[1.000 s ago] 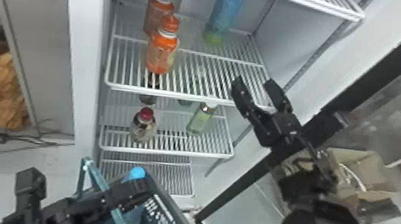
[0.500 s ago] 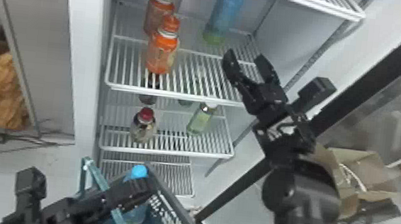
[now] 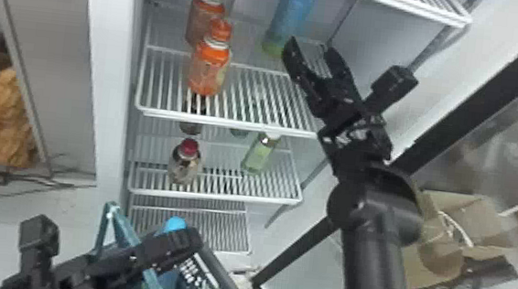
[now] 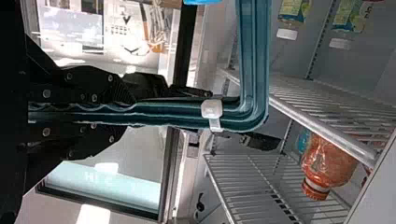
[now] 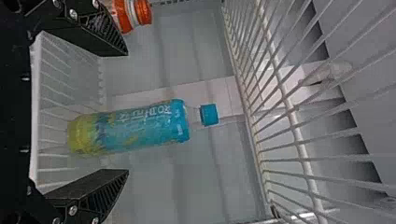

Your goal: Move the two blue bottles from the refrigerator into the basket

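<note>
1. The left hand [image 3: 195,239] clamps the basket [image 3: 234,286] by its ridged plastic handle [image 4: 254,56].
2. One blue bottle [image 3: 175,224] sits inside.
3. The right hand [image 3: 310,46], wide open, is empty.
4. The other blue bottle [image 5: 144,126], cylindrical, stands on the refrigerator's wire shelf [image 3: 228,123].

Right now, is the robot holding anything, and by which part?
The left gripper holds the basket by its handle. The right gripper, open near the blue bottle on the shelf, holds nothing.
</note>
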Controlling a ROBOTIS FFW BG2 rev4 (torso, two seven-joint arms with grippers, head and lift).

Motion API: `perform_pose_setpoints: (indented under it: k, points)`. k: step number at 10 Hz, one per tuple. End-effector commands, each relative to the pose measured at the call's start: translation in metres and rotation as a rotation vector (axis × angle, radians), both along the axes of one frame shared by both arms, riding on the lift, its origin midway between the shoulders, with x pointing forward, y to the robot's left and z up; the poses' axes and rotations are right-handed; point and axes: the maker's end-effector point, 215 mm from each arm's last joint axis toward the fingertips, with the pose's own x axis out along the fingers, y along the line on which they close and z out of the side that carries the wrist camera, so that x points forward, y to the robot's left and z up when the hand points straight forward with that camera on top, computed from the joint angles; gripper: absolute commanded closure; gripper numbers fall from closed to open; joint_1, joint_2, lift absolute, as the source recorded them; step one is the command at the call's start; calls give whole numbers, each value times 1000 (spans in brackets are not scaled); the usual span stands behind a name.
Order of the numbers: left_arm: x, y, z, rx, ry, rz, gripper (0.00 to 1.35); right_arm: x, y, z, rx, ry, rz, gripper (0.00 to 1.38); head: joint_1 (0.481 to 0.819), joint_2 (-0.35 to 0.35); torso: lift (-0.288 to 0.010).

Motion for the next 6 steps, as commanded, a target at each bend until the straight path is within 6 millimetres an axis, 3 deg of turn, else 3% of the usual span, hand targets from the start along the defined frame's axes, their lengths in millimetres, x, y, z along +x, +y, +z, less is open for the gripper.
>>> perform_pose_setpoints:
  k: [1,6]
  points:
    - [1,0,2,-1,-6,-2,1202,19,7,-1,-7,10,3,151,695,-350,-10]
    - [4,0,4,0,-13,-3,1202,59,2,1,-34,36,-52,154,695,-350,-10]
